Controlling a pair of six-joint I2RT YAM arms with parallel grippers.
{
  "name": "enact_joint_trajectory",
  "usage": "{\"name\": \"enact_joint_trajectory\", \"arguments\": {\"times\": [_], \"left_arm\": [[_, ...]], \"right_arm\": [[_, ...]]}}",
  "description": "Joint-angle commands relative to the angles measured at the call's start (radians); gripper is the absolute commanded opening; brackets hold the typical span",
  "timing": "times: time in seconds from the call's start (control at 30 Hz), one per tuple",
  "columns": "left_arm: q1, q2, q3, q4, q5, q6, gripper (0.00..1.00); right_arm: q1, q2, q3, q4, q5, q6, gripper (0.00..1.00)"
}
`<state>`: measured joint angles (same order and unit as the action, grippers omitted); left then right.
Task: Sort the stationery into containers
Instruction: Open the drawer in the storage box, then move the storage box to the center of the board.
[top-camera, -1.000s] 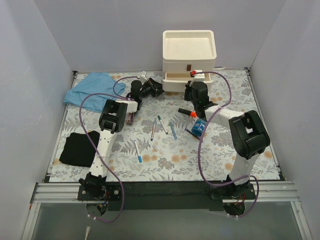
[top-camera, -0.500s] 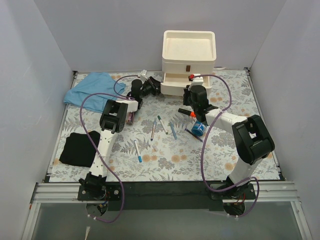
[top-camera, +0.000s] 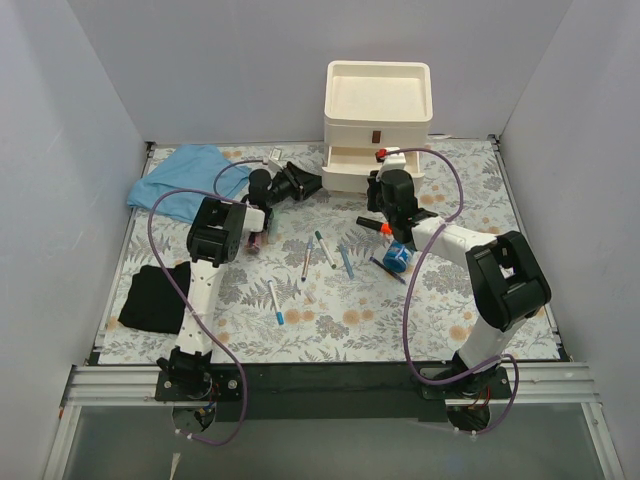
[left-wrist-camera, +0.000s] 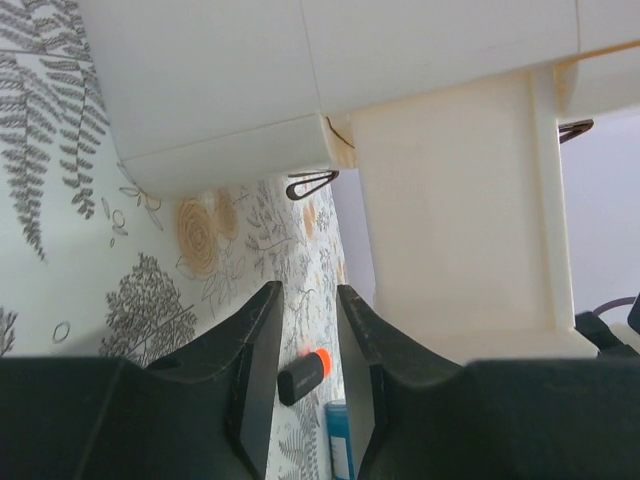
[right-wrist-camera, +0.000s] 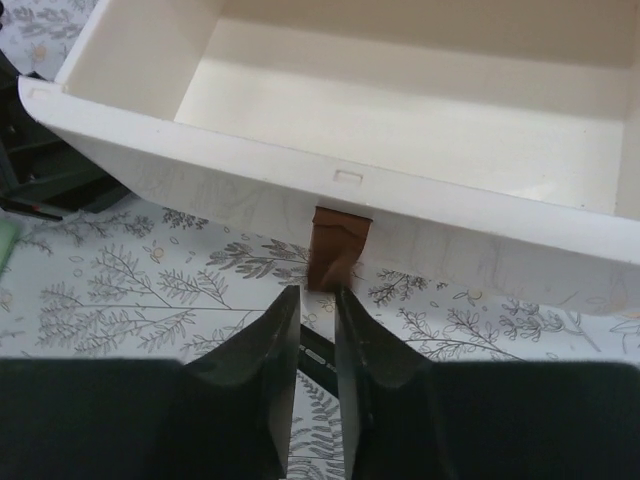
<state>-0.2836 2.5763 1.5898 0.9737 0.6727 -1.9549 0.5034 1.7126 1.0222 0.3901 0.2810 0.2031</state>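
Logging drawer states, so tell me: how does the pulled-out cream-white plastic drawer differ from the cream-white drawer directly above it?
The pulled-out drawer juts forward, its bare inside showing; the drawer above sits flush, contents hidden. The right gripper faces the lower drawer's handle; the upper handle has no gripper on it. Both are cream-white with reddish-brown handles.

Open drawer (right-wrist-camera: 200, 170) cut off at top, right edges

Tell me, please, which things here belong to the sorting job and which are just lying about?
Job: drawer unit, pens, black marker, blue tape roll.
Lying about: light-blue cloth, black cloth.
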Motion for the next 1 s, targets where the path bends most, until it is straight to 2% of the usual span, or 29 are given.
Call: {"name": "enact_joint_trajectory", "arguments": {"times": [0.0, 0.1, 0.17, 0.2, 0.23, 0.27, 0.5, 0.8, 0.97], "left_arm": [[0.009, -0.033, -0.085, 0.062, 0.057, 0.025, 0.3], [0.011, -0.088, -0.12, 0.031, 0.071, 0.043, 0.35], [0.021, -0.125, -0.169, -0.003, 0.073, 0.069, 0.39], [0.027, -0.169, -0.186, -0.016, 0.07, 0.079, 0.45], [0.034, -0.188, -0.203, -0.042, 0.071, 0.094, 0.53], [0.049, -0.209, -0.227, -0.059, 0.07, 0.117, 0.75], [0.116, -0.341, -0.235, -0.309, 0.103, 0.247, 0.77], [0.132, -0.436, -0.291, -0.458, 0.185, 0.401, 0.77], [0.132, -0.496, -0.173, -0.601, 0.176, 0.546, 0.82]], "right_arm": [[-0.006, -0.027, 0.064, -0.046, -0.051, -0.05, 0.46], [-0.016, -0.033, 0.093, -0.114, -0.104, -0.059, 0.63], [-0.025, -0.044, 0.119, -0.192, -0.14, -0.073, 0.68], [-0.028, -0.05, 0.124, -0.236, -0.149, -0.074, 0.71], [-0.038, -0.063, 0.137, -0.258, -0.179, -0.082, 0.73], [-0.042, -0.071, 0.139, -0.272, -0.189, -0.105, 0.74], [-0.13, -0.178, 0.19, -0.473, -0.235, -0.198, 0.83], [-0.279, -0.219, 0.202, -0.455, -0.26, -0.281, 0.83], [-0.37, -0.196, 0.268, -0.445, -0.261, -0.327, 0.82]]}}
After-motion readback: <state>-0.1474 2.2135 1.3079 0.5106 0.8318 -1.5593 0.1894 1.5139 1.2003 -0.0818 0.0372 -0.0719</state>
